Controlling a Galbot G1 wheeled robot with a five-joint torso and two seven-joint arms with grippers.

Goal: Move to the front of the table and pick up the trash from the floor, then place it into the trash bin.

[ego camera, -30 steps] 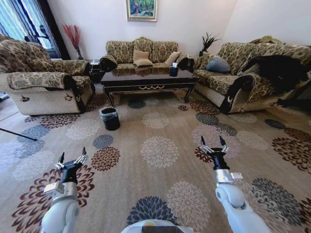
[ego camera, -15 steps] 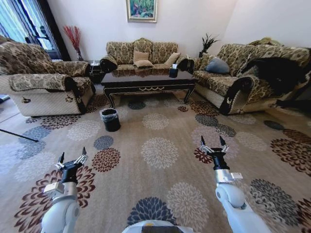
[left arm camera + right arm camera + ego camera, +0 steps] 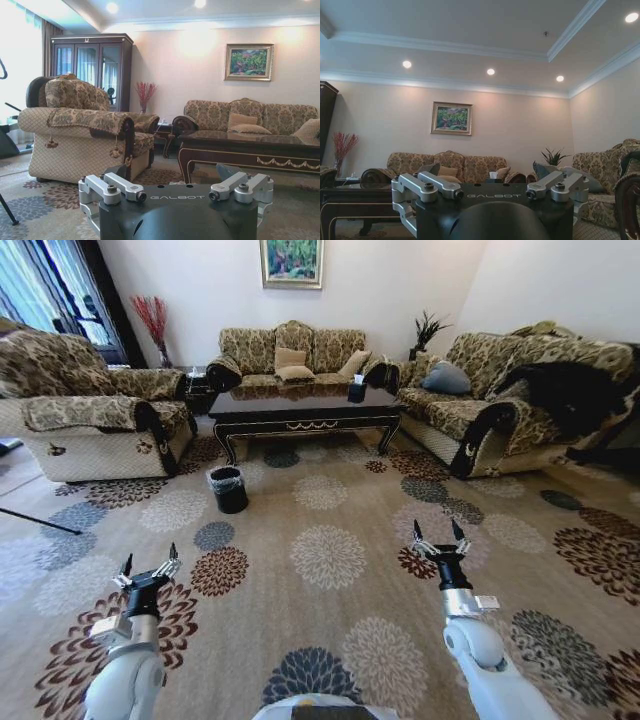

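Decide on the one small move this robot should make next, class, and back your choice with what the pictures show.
Probably keep backing slowly away. The table and the trash bin stand well ahead across the carpet. The left gripper and right gripper hover open and empty above the floor, near nothing to grasp. No trash can be made out from here, so reaching would be premature.

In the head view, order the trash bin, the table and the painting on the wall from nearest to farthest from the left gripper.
From the left gripper:
1. Trash bin, on the carpet ahead, slightly to its right.
2. Table, beyond the bin, before the middle sofa.
3. Painting, on the far wall above that sofa.
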